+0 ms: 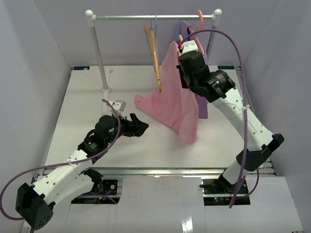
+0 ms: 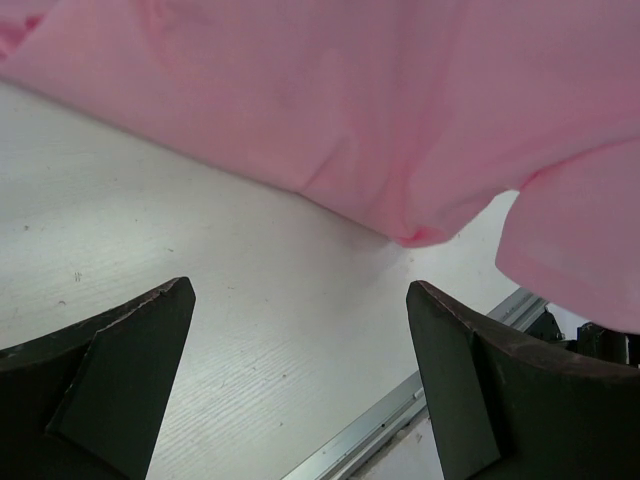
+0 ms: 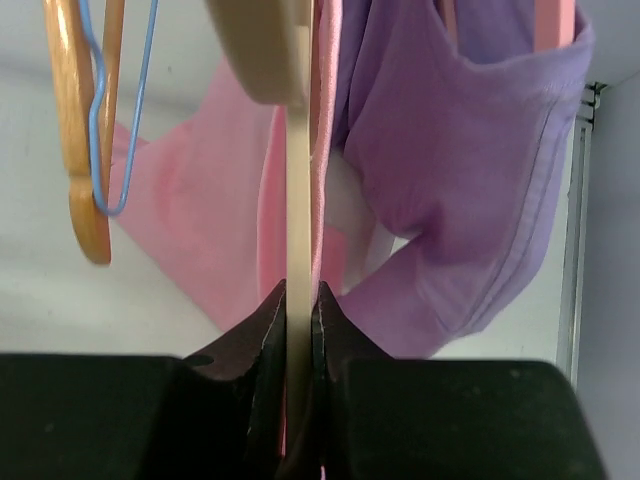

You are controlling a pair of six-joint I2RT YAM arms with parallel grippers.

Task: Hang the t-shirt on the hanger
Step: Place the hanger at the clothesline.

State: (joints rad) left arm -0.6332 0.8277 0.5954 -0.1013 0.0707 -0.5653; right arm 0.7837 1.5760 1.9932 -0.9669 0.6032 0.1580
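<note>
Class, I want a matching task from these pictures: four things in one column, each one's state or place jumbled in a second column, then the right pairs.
Column one
1. left gripper
2. right gripper
3. orange hanger
4. purple shirt

Column two
A. shut on the beige hanger
B. hangs bare from the rail
C. open, above the table
D. draped on the pink hanger

Pairs: 1-C, 2-A, 3-B, 4-D

table (image 1: 82, 114): white | t-shirt (image 1: 167, 104) hem resting on it | rack post (image 1: 100, 58) standing
</note>
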